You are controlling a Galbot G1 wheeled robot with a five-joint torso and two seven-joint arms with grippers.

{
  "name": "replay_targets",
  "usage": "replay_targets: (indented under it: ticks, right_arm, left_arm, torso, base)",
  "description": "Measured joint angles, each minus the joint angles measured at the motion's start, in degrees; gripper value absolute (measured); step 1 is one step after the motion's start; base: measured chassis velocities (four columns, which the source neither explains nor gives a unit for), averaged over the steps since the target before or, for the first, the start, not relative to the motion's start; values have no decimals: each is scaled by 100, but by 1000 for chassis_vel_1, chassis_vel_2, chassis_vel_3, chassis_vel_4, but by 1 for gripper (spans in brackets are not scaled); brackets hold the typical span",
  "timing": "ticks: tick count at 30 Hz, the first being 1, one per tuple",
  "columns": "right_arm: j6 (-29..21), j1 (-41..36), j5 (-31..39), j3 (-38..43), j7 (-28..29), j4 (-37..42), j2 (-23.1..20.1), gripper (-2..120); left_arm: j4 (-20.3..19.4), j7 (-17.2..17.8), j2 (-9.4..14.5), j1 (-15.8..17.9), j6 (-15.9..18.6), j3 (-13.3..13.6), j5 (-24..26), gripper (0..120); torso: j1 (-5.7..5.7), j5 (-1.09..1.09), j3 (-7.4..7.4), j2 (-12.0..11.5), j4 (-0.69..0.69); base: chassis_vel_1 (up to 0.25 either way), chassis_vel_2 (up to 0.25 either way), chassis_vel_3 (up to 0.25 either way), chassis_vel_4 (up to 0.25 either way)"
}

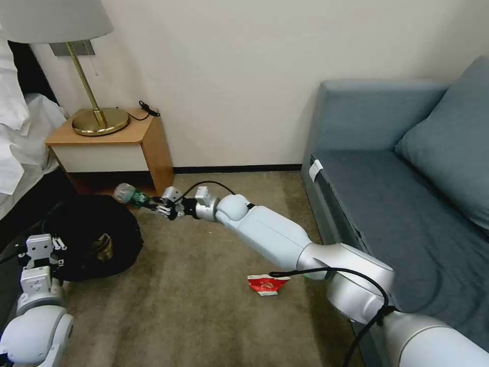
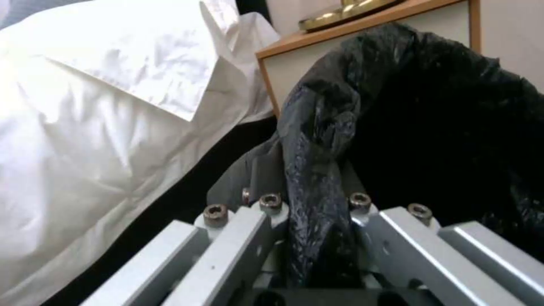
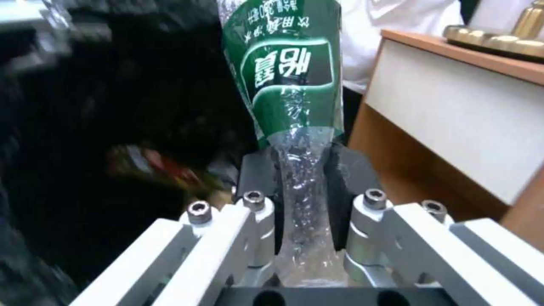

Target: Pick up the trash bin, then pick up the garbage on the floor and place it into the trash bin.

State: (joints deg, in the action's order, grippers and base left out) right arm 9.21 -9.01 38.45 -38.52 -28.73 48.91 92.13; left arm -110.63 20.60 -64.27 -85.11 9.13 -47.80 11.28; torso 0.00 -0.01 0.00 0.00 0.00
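Note:
My right gripper (image 1: pixel 159 206) reaches out to the left and is shut on the garbage bottle (image 1: pixel 130 195), a crushed clear one with a green label (image 3: pixel 289 72). The bottle hangs just above the far rim of the trash bin (image 1: pixel 97 234), whose black bag is open. A dark-and-gold wrapper (image 1: pixel 104 247) lies inside the bin. My left gripper (image 1: pixel 43 244) is at the bin's near left rim, shut on a fold of the black bag (image 2: pixel 317 170). A red-and-white crushed carton (image 1: pixel 266 284) lies on the carpet under my right forearm.
A wooden nightstand (image 1: pixel 127 142) with a brass lamp (image 1: pixel 99 121) stands against the wall just behind the bin. White bedding (image 1: pixel 18 137) lies to the left. A blue sofa (image 1: pixel 407 204) runs along the right. Open carpet (image 1: pixel 193 295) lies between them.

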Motion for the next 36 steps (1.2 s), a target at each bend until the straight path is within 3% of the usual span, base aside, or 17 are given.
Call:
replay_targets:
  ticks: [5, 18, 25, 36]
  right_arm:
    - [-72, -221, 434, -130, 517, 415, 0, 13]
    - [-88, -368, 888, -629, 718, 404, 0, 14]
    - [-55, -484, 676, -786, 949, 307, 0, 35]
    - [36, -491, 162, -971, 1037, 179, 0, 79]
  left_arm:
    - [-4, -6, -64, 96, 2, 93, -2, 4]
    - [-139, -87, -202, 174, 77, 306, 13, 4]
    - [-142, -108, -259, 173, 80, 337, 15, 4]
    - [-35, -118, -374, 154, 45, 398, -35, 4]
  torso:
    - [0, 1, 0, 0, 0]
    - [0, 1, 0, 0, -1]
    - [0, 1, 0, 0, -1]
    - [0, 1, 0, 0, 0]
  base:
    - [0, 0, 0, 0]
    - [0, 0, 0, 0]
    - [0, 0, 0, 0]
    - [0, 0, 0, 0]
